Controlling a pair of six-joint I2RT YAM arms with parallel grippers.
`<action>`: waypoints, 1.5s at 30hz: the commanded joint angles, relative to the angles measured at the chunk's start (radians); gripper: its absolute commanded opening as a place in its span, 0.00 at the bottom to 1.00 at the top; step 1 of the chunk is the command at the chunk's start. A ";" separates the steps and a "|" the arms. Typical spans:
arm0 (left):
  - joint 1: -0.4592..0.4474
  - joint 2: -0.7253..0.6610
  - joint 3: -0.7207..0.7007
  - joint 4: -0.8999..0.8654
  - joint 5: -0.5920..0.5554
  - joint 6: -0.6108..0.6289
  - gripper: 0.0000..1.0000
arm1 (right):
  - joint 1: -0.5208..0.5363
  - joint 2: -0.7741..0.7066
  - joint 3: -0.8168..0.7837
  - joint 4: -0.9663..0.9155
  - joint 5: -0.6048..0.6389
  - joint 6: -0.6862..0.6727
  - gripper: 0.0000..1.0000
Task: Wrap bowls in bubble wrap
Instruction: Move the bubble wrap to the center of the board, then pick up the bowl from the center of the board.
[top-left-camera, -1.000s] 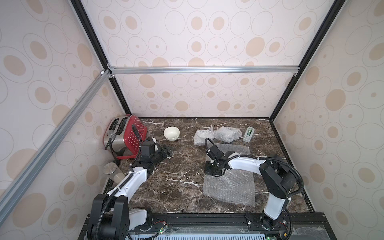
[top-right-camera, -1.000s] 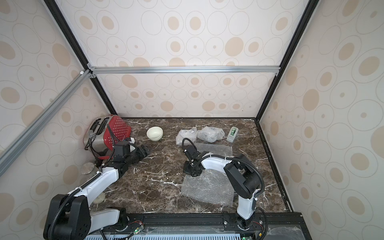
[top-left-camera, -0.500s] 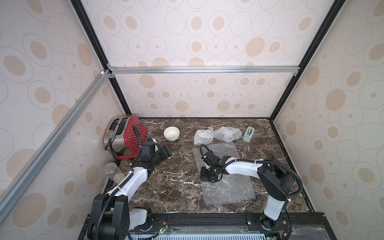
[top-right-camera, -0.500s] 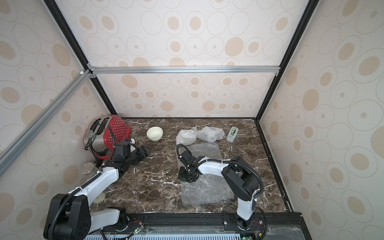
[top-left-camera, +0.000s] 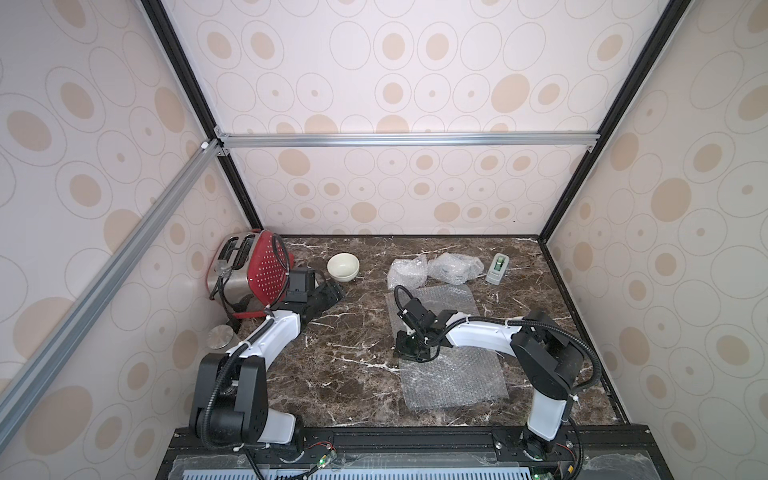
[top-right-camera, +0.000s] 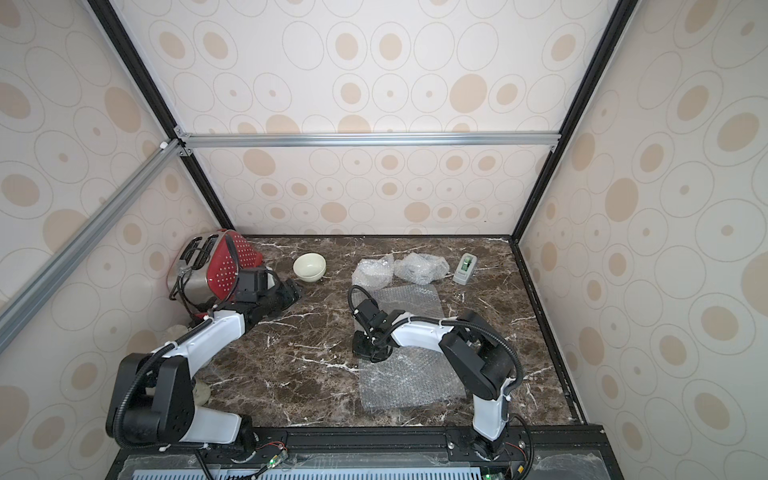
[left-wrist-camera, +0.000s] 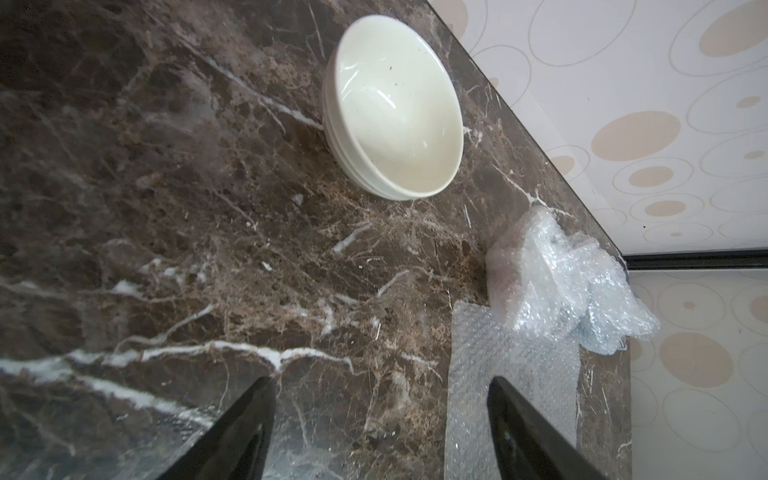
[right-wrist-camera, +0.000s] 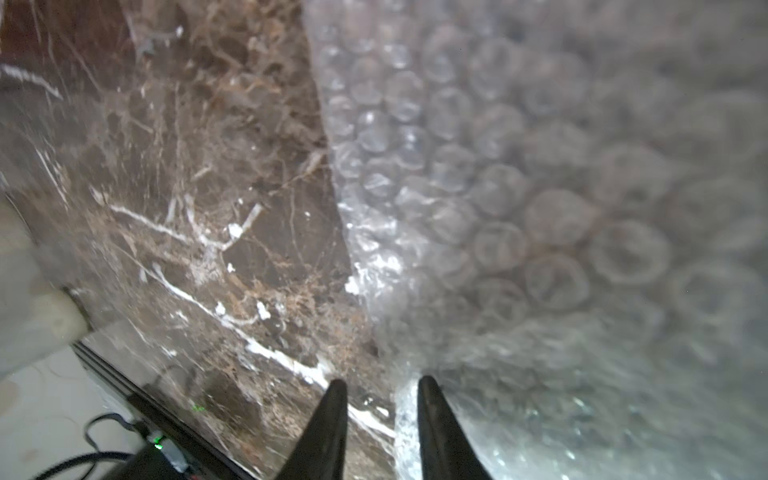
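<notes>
A: So, L to R in a top view: toaster (top-left-camera: 253, 270) at far left of the counter (top-left-camera: 332, 374). The left end effector (top-left-camera: 334, 293) is just beside it, jaws wide, nothing in them, aimed at the cream bowl (top-left-camera: 343, 266) in the upper middle of the frame. Bowl's bare and upright, not wrapped yet.

B: Any change there?

A: None vs a sec ago. The change is mid-frame: the flat bubble wrap sheet (top-left-camera: 453, 380) has shifted a bit toward frame left. It was pulled by the right end effector (top-left-camera: 409, 351), which was clamped on its edge and has now parted.

B: Holding or not?

A: Right wrist cam: jaws a narrow gap apart, counter showing btwn them, sheet edge lying against one side. Looks let go, imo. Top views can't show that b/c the wrist body hides the tips.

B: Meaning for the job?

A: Prob the sheet's laid out, so next is getting the bowl onto it. They're well apart for now.

B: And right of that?

A: Two crumpled bundles (top-left-camera: 407, 272), upper centre, at the sheet's far end, then a tape dispenser (top-left-camera: 498, 269). Left wrist cam gets both bundles, one touching the sheet's corner, and no dispenser. But it shows the bowl's inside is empty. Whether the bundles hold the other bowls: can't tell.
</notes>
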 joint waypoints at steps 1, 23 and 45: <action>0.010 0.076 0.111 -0.064 -0.073 0.008 0.77 | 0.005 -0.088 0.020 -0.089 0.065 -0.051 0.39; 0.066 0.608 0.687 -0.376 0.006 0.114 0.37 | -0.025 -0.302 -0.056 -0.174 0.195 -0.169 0.40; -0.006 0.216 0.568 -0.466 0.055 0.217 0.00 | -0.330 -0.476 -0.194 -0.199 0.121 -0.254 0.41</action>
